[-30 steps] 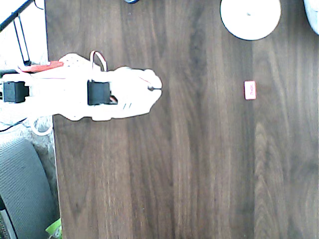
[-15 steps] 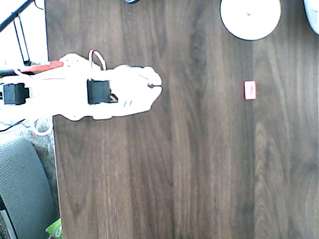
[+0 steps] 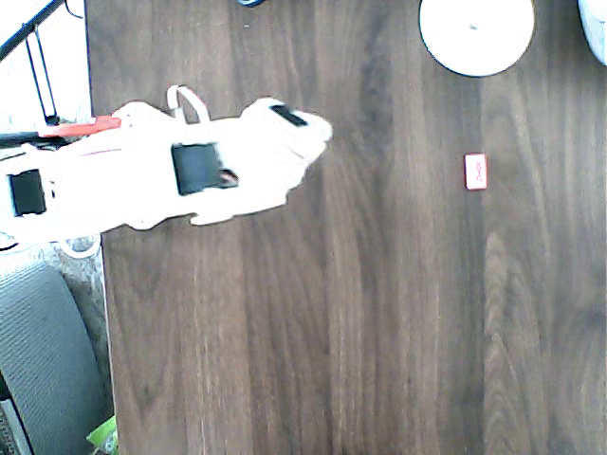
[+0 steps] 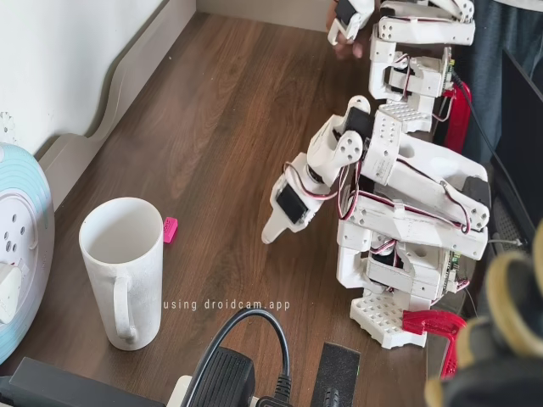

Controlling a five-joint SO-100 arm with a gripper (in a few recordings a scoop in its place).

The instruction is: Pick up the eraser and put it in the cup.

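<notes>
The eraser [image 3: 476, 172] is a tiny red-rimmed block lying flat on the dark wood table, right of centre in the overhead view. In the fixed view the eraser [image 4: 170, 229] shows pink, just beside the cup. The white cup [image 3: 477, 33] stands upright at the top edge, well apart from the eraser; the fixed view shows the cup [image 4: 123, 271] as a tall mug with a handle. My white gripper [image 3: 318, 133] hovers over the table's left part, far from both. In the fixed view the gripper [image 4: 273, 229] points down, its fingers pressed together with nothing in them.
A pale bluish-white spool [image 4: 21, 254] lies next to the cup, showing at the corner [image 3: 596, 24] from overhead. A black plug and cable [image 4: 246, 365] sit at the front edge. The table's left edge [image 3: 95, 284] runs under my arm's base.
My arm has swung its gripper toward the top of the overhead picture and slightly to the right. Eraser and cup have not moved.
</notes>
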